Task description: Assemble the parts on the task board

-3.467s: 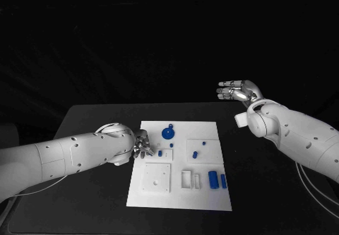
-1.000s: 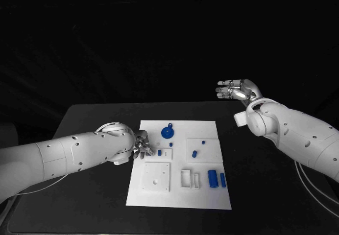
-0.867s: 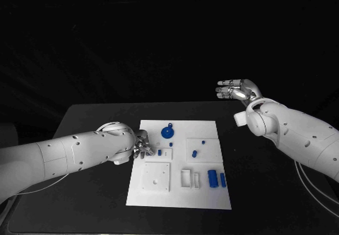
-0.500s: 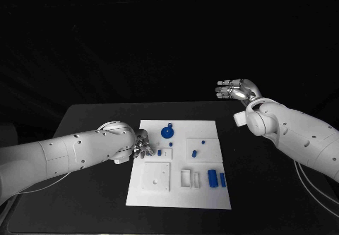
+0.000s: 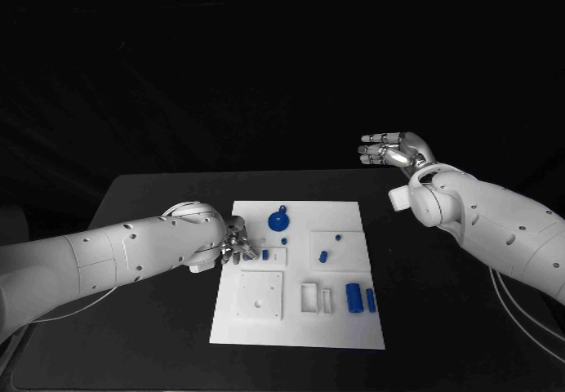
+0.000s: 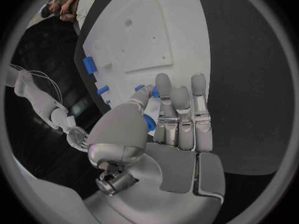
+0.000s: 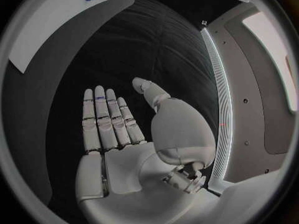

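Board (image 5: 299,276): head view, white plate mid-surface, blue parts (image 5: 354,297) mostly lying loose, one round part (image 5: 279,220) up top; judging by that, assembly is barely begun.
Left hand (image 5: 237,247): at the board's left edge, fingers curled.
Left wrist view: a small blue part (image 6: 149,122) sits between thumb and fingers, looks pinched.
Right wrist view: right hand (image 7: 124,129) flat, fingers extended, holding nothing, well off the board.

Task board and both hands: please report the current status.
Left hand at the task board's left edge, pinching a small blue part. Right hand open, raised beyond the table. Nothing in the way.
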Controlling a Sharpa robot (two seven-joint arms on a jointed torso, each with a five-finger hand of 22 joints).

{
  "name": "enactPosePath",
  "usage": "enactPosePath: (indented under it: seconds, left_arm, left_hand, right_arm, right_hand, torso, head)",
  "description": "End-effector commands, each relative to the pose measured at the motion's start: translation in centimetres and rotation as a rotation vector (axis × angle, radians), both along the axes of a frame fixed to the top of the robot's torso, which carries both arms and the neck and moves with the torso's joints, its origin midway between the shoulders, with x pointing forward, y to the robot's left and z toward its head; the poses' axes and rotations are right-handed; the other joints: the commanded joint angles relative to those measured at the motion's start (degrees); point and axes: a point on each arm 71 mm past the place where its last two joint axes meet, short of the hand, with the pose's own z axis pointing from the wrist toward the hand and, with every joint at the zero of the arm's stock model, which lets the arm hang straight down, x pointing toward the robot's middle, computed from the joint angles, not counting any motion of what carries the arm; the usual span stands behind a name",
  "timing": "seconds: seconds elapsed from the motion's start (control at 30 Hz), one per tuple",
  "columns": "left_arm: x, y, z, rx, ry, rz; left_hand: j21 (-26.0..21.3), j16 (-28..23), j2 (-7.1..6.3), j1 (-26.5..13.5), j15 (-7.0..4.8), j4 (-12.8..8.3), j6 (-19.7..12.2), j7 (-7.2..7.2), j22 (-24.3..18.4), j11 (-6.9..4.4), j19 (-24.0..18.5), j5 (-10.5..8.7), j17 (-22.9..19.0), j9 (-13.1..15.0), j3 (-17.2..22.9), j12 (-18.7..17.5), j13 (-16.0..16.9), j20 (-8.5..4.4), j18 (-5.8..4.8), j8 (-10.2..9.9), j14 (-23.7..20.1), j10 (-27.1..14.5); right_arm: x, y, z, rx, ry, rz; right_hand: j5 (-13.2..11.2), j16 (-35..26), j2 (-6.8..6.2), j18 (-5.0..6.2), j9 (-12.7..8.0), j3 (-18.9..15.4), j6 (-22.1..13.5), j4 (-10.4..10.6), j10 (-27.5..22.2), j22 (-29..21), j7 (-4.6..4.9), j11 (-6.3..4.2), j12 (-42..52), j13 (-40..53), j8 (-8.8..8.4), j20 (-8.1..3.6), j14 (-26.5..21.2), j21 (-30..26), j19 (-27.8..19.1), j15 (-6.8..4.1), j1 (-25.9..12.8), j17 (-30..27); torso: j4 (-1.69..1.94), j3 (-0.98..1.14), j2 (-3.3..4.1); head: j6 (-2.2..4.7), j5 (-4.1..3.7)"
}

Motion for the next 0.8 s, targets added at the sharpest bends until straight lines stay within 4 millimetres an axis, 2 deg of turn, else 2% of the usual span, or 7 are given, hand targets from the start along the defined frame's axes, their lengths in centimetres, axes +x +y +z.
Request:
enactPosePath:
  seconds: [0.03, 0.4, 0.67, 0.7, 0.73, 0.8]
  left_arm:
    - [-0.3, -0.23, -0.54, 0.012, 0.027, -0.005]
    - [-0.02, 0.03, -0.48, 0.019, 0.01, 0.012]
    - [0.16, 0.43, -0.48, 0.028, 0.005, 0.025]
    - [0.16, 0.48, -0.48, 0.03, 0.006, 0.026]
    - [0.17, 0.53, -0.48, 0.031, 0.006, 0.027]
    - [0.18, 0.6, -0.48, 0.032, 0.005, 0.03]
  left_hand:
    - [-0.34, -0.45, -0.75, -0.25, -0.04, 1.1, 0.26, -0.21, 0.84, -0.24, 0.48, -1.14, -0.12, -0.14, -0.98, -0.46, 0.07, 0.13, -0.44, 0.04, 0.07, 2.54]
    - [-0.79, -0.52, -1.89, -0.06, -0.03, 4.04, 0.29, -0.16, 0.88, -0.21, 0.62, -2.28, -0.36, -0.59, -3.48, -0.77, 0.1, 0.14, -0.44, 0.01, -0.04, 2.5]
    - [-0.94, -0.54, -2.85, -0.37, 0.0, 5.42, 0.29, -0.1, 0.89, -0.17, 0.63, -2.94, -0.45, -0.62, -4.53, -0.89, 0.13, 0.17, -0.44, 0.09, -0.13, 2.45]
    - [-0.99, -0.55, -3.0, -0.23, 0.03, 5.77, 0.23, -0.05, 0.89, -0.15, 0.63, -3.8, -0.48, -0.59, -4.73, -0.95, 0.15, 0.19, -0.44, 0.12, -0.17, 2.42]
    - [-1.03, -0.56, -2.84, -0.25, 0.07, 6.01, 0.12, 0.07, 0.88, -0.09, 0.6, -6.82, -0.5, -0.62, -5.02, -0.99, 0.16, 0.22, -0.44, 0.08, -0.26, 2.4]
    - [-1.1, -0.54, -2.98, -0.25, 0.1, 6.27, 0.02, 0.14, 0.88, -0.05, 0.58, -7.1, -0.53, -0.68, -5.46, -1.03, 0.2, 0.25, -0.44, 0.04, -0.32, 2.35]
  right_arm:
    - [-0.02, 0.19, 0.01, 0.003, -0.002, 0.016]
    - [-0.03, 0.19, 0.0, 0.002, -0.001, 0.015]
    - [-0.03, 0.17, -0.02, 0.002, -0.001, 0.015]
    - [-0.03, 0.17, -0.03, 0.002, -0.001, 0.015]
    - [-0.03, 0.17, -0.03, 0.002, -0.001, 0.015]
    - [-0.04, 0.14, -0.05, 0.002, -0.001, 0.014]
  right_hand:
    - [0.15, -0.19, 0.06, -0.28, -0.07, -0.28, -0.28, -0.02, -0.31, 0.01, -0.03, 0.03, -0.16, -0.07, -0.08, -0.01, -0.35, -0.11, -0.38, -0.13, -0.19, -0.07]
    - [0.15, -0.19, 0.06, -0.28, -0.07, -0.28, -0.28, -0.02, -0.31, 0.01, -0.03, 0.03, -0.16, -0.07, -0.08, -0.01, -0.35, -0.11, -0.38, -0.13, -0.19, -0.07]
    - [0.19, -0.19, 0.05, -0.28, -0.07, -0.38, -0.37, 0.01, -0.35, 0.01, -0.01, 0.05, -0.16, -0.07, -0.08, 0.0, -0.38, -0.11, -0.41, -0.12, -0.18, -0.07]
    - [0.19, -0.19, 0.06, -0.28, -0.08, -0.44, -0.44, 0.01, -0.35, 0.01, -0.01, 0.05, -0.16, -0.07, -0.09, 0.02, -0.41, -0.12, -0.44, -0.1, -0.16, -0.07]
    - [0.19, -0.19, 0.06, -0.28, -0.08, -0.44, -0.44, 0.01, -0.35, 0.01, -0.01, 0.05, -0.16, -0.07, -0.09, 0.02, -0.41, -0.12, -0.44, -0.1, -0.16, -0.07]
    - [0.19, -0.19, 0.06, -0.28, -0.08, -0.44, -0.44, 0.01, -0.35, 0.01, -0.01, 0.05, -0.16, -0.07, -0.09, 0.02, -0.41, -0.12, -0.44, -0.1, -0.16, -0.07]
  torso:
    - [0.0, 0.0, 0.0]
    - [-0.01, 0.0, 0.01]
    - [-0.03, -0.02, 0.0]
    - [-0.03, -0.01, 0.0]
    - [-0.05, -0.01, 0.0]
    - [-0.06, -0.02, 0.01]
  head:
    - [0.05, -0.02]
    - [0.14, -0.04]
    - [0.13, -0.12]
    - [0.14, -0.13]
    - [0.17, -0.12]
    - [0.15, -0.13]
